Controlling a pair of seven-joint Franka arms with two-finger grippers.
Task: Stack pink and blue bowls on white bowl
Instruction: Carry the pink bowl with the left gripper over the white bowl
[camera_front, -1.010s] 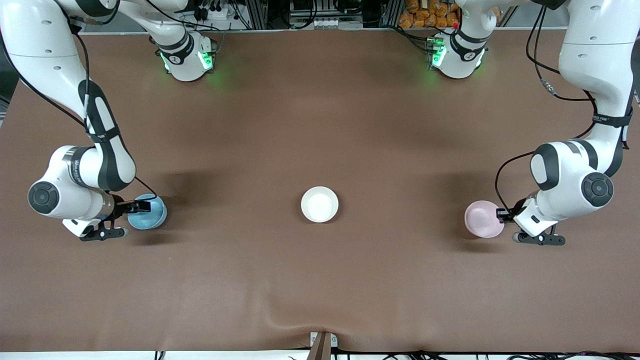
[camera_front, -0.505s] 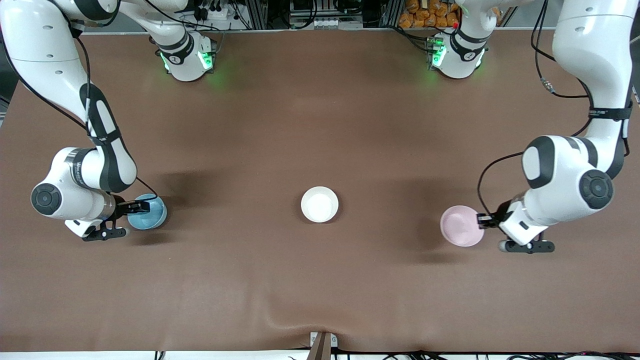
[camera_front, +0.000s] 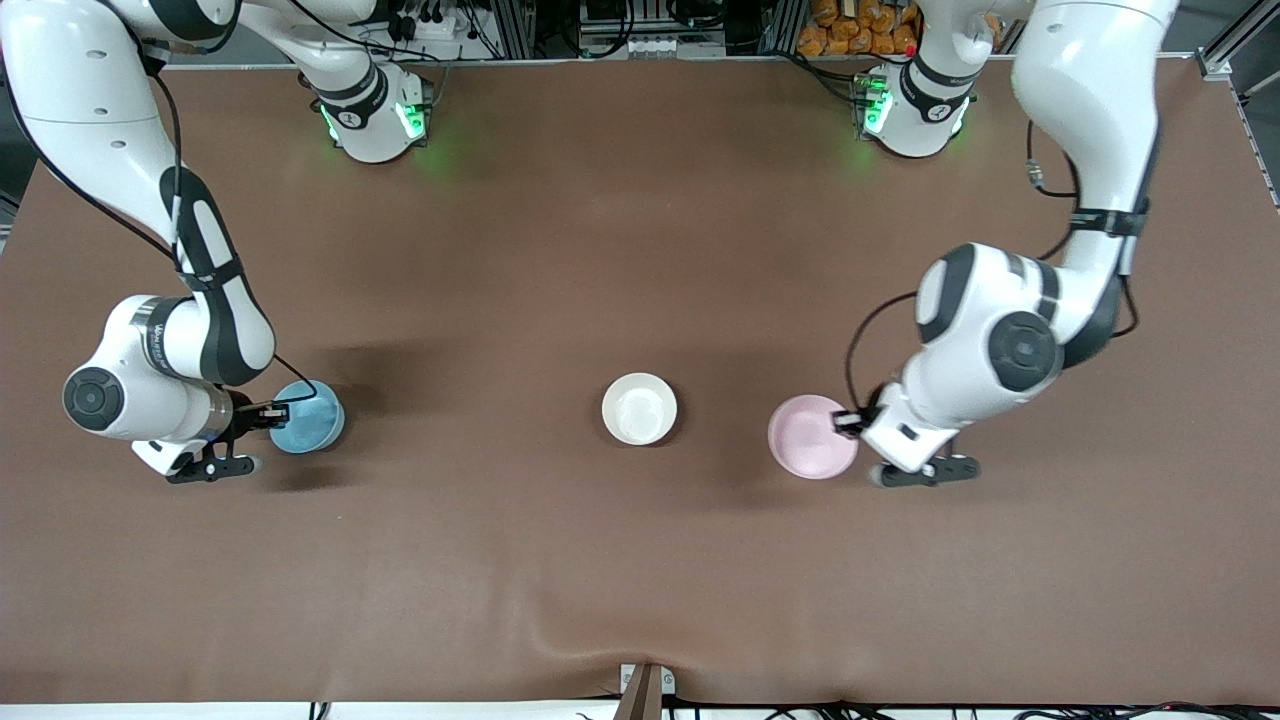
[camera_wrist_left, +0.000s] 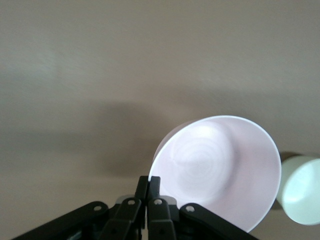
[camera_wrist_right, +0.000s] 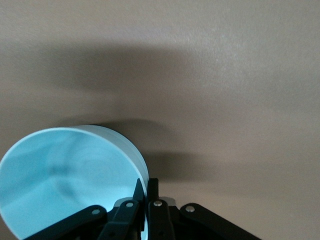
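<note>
The white bowl (camera_front: 639, 408) stands upright in the middle of the table and also shows in the left wrist view as the white bowl (camera_wrist_left: 300, 190). My left gripper (camera_front: 848, 422) is shut on the rim of the pink bowl (camera_front: 812, 437), held over the table beside the white bowl, toward the left arm's end. From the wrist, the left gripper (camera_wrist_left: 149, 181) pinches the pink bowl (camera_wrist_left: 220, 170) at its edge. My right gripper (camera_front: 275, 410) is shut on the rim of the blue bowl (camera_front: 307, 417) at the right arm's end. The right gripper (camera_wrist_right: 146, 187) clamps the wall of the blue bowl (camera_wrist_right: 65, 175).
The brown table cover (camera_front: 640, 560) is rumpled near the front edge at the middle. A small mount (camera_front: 645, 685) sits at that edge. The two arm bases (camera_front: 375, 115) stand along the table's edge farthest from the front camera.
The left arm has carried the pink bowl a long way toward the white bowl. The right gripper has shut on the blue bowl's rim, and that bowl has shifted slightly toward the middle.
</note>
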